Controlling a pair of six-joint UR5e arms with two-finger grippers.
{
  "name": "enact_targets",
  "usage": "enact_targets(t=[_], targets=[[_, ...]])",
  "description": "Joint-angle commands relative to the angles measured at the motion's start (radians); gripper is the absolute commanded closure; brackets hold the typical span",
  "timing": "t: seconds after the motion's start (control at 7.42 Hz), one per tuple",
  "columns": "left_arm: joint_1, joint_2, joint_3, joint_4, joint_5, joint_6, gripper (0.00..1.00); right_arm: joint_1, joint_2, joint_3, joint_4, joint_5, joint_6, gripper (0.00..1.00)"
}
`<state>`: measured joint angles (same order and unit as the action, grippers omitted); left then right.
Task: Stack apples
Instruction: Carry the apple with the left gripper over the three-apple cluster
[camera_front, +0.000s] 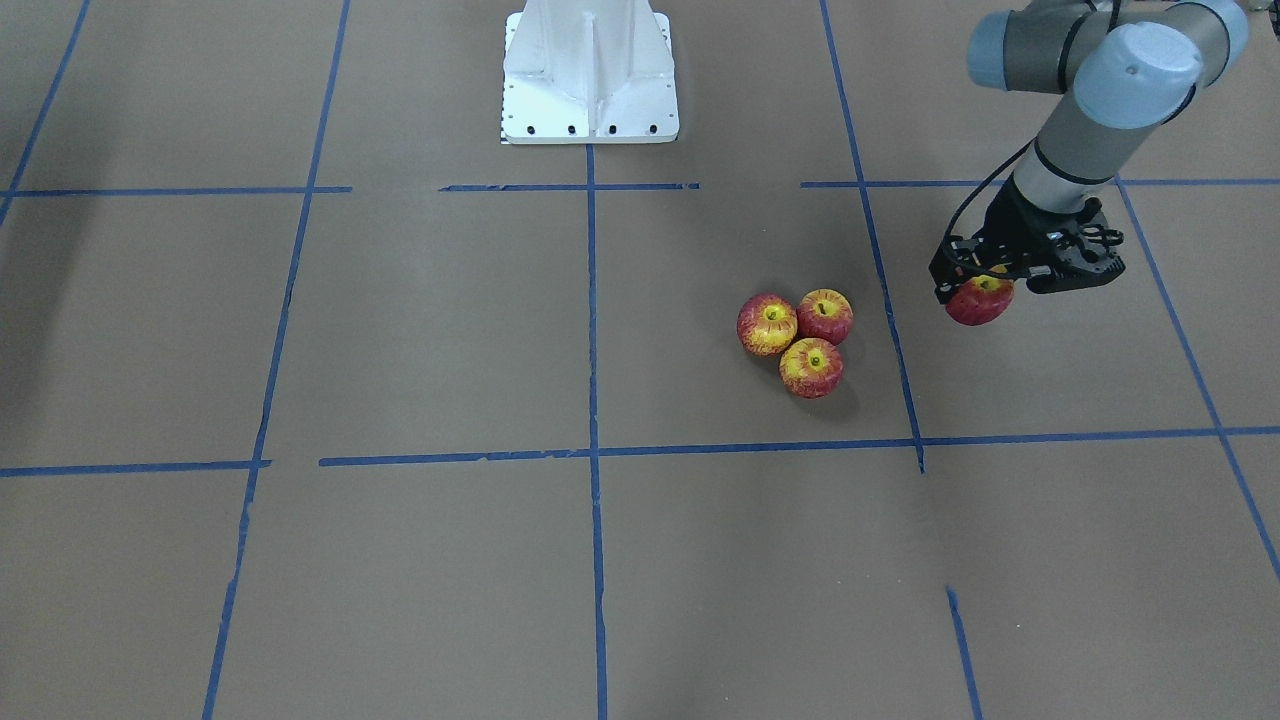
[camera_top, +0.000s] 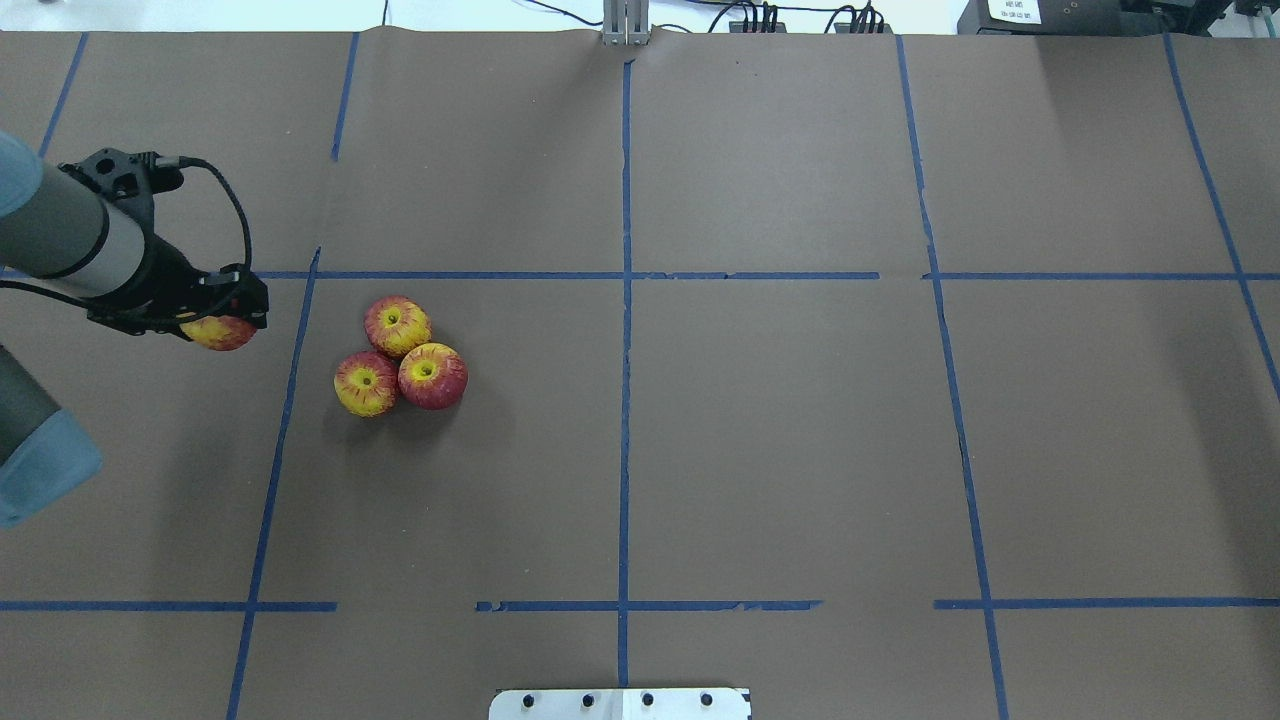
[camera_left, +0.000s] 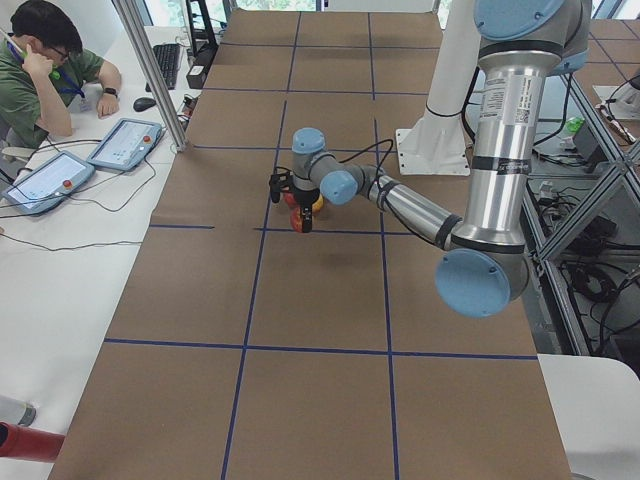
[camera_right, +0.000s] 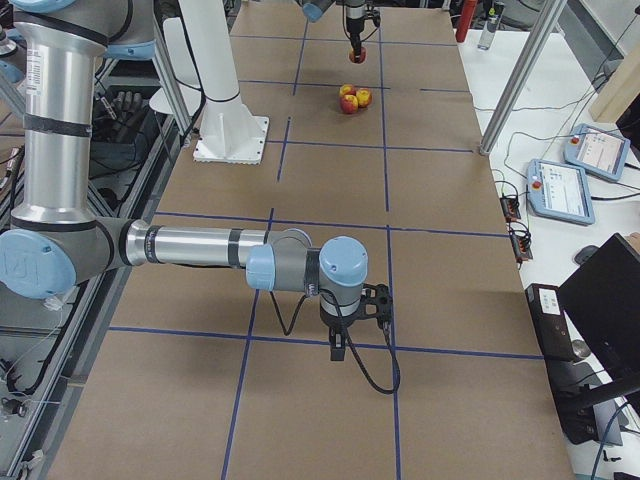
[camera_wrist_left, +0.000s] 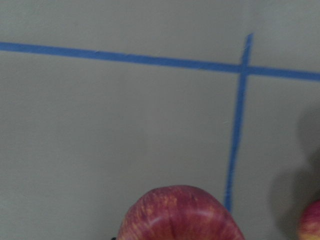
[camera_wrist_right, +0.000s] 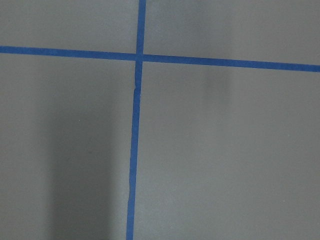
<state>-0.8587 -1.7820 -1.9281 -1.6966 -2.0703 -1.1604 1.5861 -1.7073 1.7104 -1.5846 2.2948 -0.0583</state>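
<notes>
Three apples, red with yellow streaks, sit touching in a cluster (camera_front: 797, 338) on the brown table; they also show in the overhead view (camera_top: 400, 355). My left gripper (camera_front: 985, 288) is shut on a fourth apple (camera_front: 979, 301) and holds it above the table, to the cluster's side across a blue tape line; overhead, the gripper (camera_top: 222, 322) and held apple (camera_top: 222, 333) are left of the cluster. The left wrist view shows the held apple (camera_wrist_left: 182, 215) at the bottom edge. My right gripper (camera_right: 340, 345) shows only in the exterior right view, far from the apples; it is open.
The white robot base (camera_front: 590, 80) stands at the table's robot side. Blue tape lines (camera_top: 625, 300) divide the brown surface into squares. An operator (camera_left: 45, 70) sits beside tablets (camera_left: 125, 145) off the table's far side. A metal post (camera_left: 155, 75) stands there.
</notes>
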Motion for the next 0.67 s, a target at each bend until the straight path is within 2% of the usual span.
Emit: enact_targets(t=[0.0, 0.13, 0.54], targets=[[0.021, -0.132, 0.05, 0.021, -0.002, -0.154, 0.81, 0.0, 0.0, 0.0, 0.0, 0.0, 0.0, 0.0], [0.045, -0.172, 0.095, 0.014, -0.001, -0.191, 0.81, 0.0, 0.0, 0.0, 0.0, 0.0, 0.0, 0.0], [0.104, -0.177, 0.116, -0.021, 0.001, -0.26, 0.81, 0.0, 0.0, 0.0, 0.0, 0.0, 0.0, 0.0]])
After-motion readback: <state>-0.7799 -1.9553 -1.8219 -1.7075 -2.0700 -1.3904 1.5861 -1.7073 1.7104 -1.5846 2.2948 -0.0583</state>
